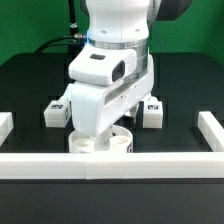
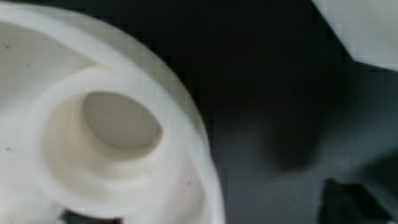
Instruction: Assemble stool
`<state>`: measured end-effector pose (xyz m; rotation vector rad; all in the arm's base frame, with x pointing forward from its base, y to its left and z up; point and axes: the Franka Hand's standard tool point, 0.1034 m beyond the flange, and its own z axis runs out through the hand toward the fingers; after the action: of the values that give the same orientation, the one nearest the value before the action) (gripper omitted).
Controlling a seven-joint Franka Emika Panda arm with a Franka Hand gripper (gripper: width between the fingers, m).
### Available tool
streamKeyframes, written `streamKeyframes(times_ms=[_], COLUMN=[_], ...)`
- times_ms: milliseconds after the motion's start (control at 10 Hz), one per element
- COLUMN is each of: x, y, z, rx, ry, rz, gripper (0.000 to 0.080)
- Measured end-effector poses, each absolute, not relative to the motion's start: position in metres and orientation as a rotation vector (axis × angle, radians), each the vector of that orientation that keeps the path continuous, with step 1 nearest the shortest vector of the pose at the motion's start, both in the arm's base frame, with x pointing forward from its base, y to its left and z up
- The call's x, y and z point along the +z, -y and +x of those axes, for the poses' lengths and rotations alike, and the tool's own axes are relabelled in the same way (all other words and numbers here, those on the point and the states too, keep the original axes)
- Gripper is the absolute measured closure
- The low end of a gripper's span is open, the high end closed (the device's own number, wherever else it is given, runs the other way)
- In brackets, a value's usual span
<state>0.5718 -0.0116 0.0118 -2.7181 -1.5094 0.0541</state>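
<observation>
One round seat (image 1: 122,144) lies on the dark desk (image 1: 30,70), just behind the front rail (image 1: 110,165) and directly under the gripper (image 1: 100,130). It looks like stiff, smooth, fairly light plastic and is probably slippery. The thick rim seems the best place to pinch, clear of the socket (image 2: 116,130). The jaws are apart, not yet pressing on the seat. Two legs lie behind it, one leg (image 1: 55,112) on the exterior view's left and another leg (image 1: 152,112) on its right. A third is not visible.
</observation>
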Motion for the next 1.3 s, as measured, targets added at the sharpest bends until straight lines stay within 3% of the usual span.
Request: streamKeyframes(times_ms=[300,400,500,1200,1300], x=[0.012,0.012,0.012,0.012,0.013], y=[0.012,0.012,0.012,0.011,-0.001], z=[0.572,0.572,0.572,0.572,0.572], rx=[0.054,0.054,0.053,0.053,0.055], ry=[1.509,1.509,1.509,1.509,1.512], rz=[-2.718,-2.718,-2.719,-2.719,-2.72], gripper=[0.0694,0.0694,0.0771,0.0771,0.0771])
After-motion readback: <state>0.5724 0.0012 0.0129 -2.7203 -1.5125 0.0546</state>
